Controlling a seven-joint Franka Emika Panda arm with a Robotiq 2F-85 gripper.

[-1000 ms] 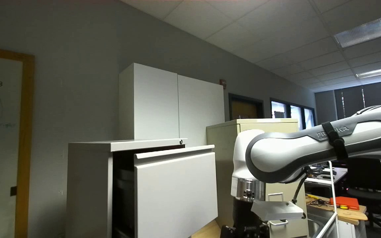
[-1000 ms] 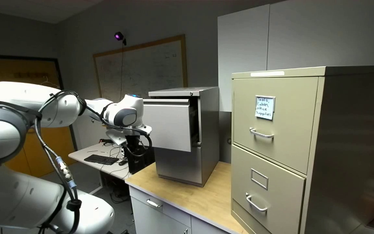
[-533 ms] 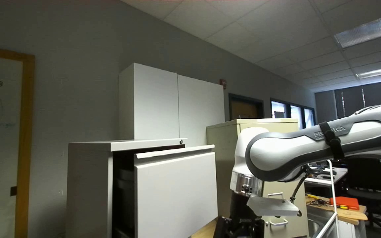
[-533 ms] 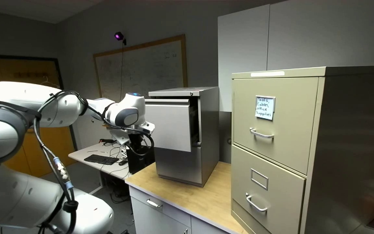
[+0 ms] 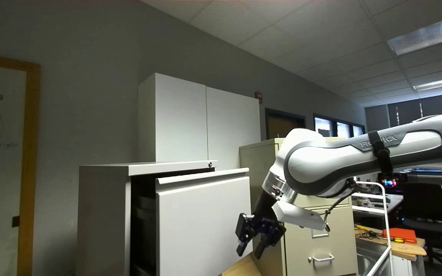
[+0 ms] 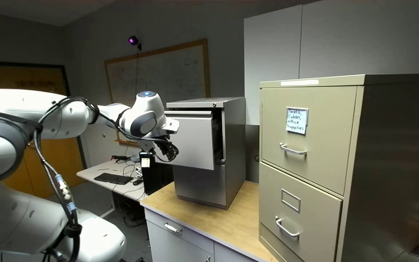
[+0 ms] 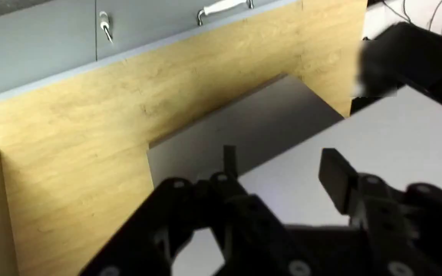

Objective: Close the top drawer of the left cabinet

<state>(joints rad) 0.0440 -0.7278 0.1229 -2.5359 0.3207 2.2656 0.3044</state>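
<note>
The top drawer is a wide, flat white front that stands pulled out from the left cabinet. Its dark inside shows at the side gap. In an exterior view the drawer juts out over the cabinet's grey lower front. My gripper is black, tilted, with its fingers spread and nothing between them. It is in front of the drawer front near its right edge in that view; I cannot tell whether it touches. In the wrist view the drawer front lies behind the open fingers.
A beige filing cabinet stands beside the left cabinet. A wooden countertop lies under the left cabinet, with a handled base unit below. A white two-door cupboard is behind. A desk with a keyboard stands beyond.
My gripper has risen and tilted, its fingertips swinging towards the drawer front. The wrist has moved closer to the drawer. The drawer stays pulled out as before.
</note>
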